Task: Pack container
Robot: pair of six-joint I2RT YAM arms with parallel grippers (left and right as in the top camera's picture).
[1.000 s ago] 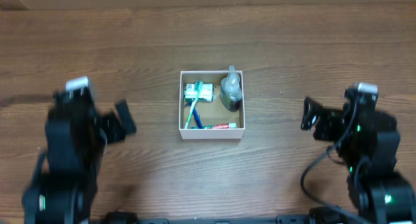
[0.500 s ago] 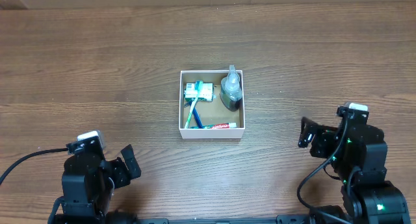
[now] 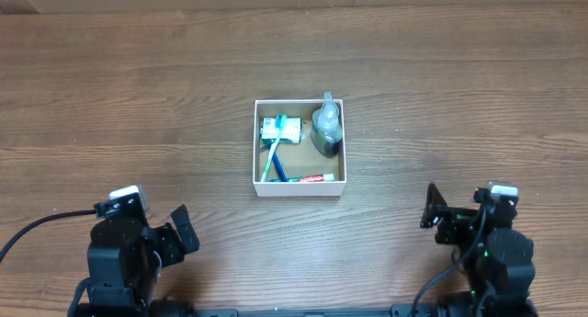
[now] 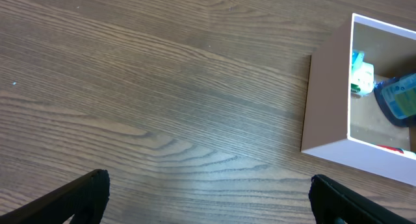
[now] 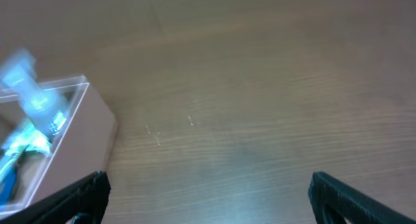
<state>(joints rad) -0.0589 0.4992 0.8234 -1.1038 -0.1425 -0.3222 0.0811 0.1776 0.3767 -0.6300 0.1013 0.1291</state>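
Observation:
The container (image 3: 299, 188) is a small square white box with a brown inside at the table's middle. It holds a blue toothbrush (image 3: 273, 161), a green-white packet (image 3: 280, 128), a toothpaste tube (image 3: 310, 178) and a clear bottle (image 3: 326, 126). It also shows in the left wrist view (image 4: 328, 100) and the right wrist view (image 5: 84, 152). My left gripper (image 3: 181, 234) is open and empty at the front left. My right gripper (image 3: 434, 212) is open and empty at the front right. Both are well apart from the box.
Bare wood tabletop (image 3: 138, 87) surrounds the box on all sides. A cable (image 3: 37, 223) runs from the left arm at the front left edge.
The right arm has drawn back toward the front edge over the last second. The left arm drew back earlier and is now still. The box's contents have not moved.

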